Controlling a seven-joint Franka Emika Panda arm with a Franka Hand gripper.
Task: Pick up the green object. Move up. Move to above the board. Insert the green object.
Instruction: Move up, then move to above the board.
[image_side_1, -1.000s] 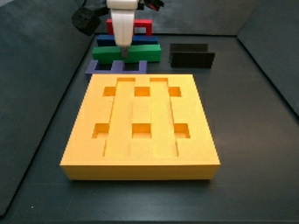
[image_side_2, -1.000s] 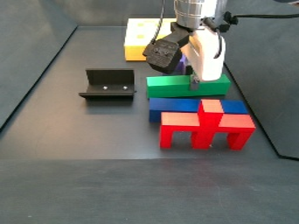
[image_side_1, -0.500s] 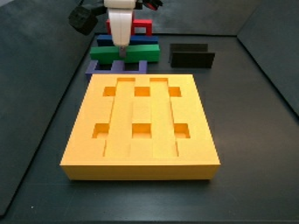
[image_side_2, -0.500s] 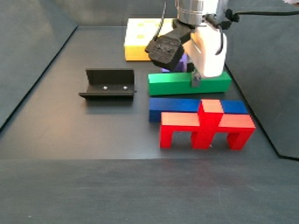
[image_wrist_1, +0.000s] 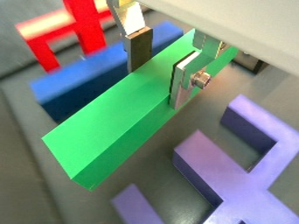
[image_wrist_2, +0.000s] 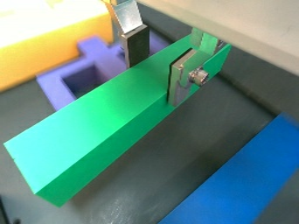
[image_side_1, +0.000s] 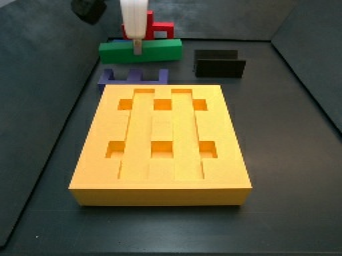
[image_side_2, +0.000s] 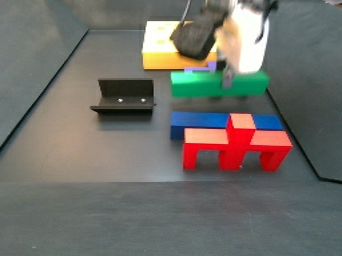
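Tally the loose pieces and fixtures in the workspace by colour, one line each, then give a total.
Green: 1, the green object, held off the floor in the gripper
Blue: 1, the dark blue bar
Red: 1, the red piece
Lavender: 1, the lavender comb piece
Yellow-orange: 1, the board
Black: 1, the fixture
Total: 6

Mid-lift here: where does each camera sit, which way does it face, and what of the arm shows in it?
Wrist view: on the wrist, looking down past the gripper shut on the green bar, red and blue pieces beyond.
Wrist view: same mount, opposite side; gripper, bar, board beyond.
Side view: at the board's near end, facing the gripper.
Side view: opposite end, red piece nearest; gripper blurred.
All four share the bar.
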